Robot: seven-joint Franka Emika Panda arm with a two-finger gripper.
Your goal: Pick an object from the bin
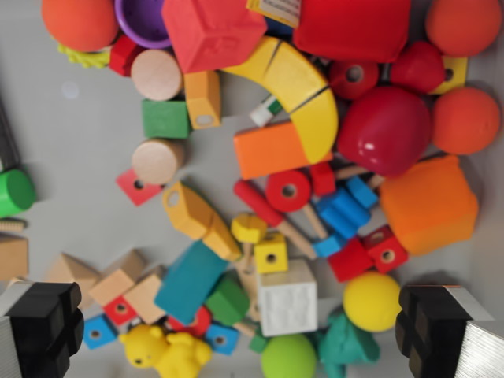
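A: Where's the pincer (240, 335)?
B: Spread wide, pinching nothing, its black fingers (43, 323) at the wrist view's bottom corners, above the bin (71, 134).
A: What's between them?
B: Taking the white cube (288, 299) as landmark: left of it a teal block (189, 279), right of it a yellow ball (372, 301).
A: Which to take?
B: The cube, I'd judge; stiff, light, flat-sided. Close on two opposite faces. The ball may roll away.

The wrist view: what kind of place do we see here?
Probably a toy bin seen from above: a grey floor crowded with jumbled toys, such as a yellow ball, a white cube and a yellow bear.
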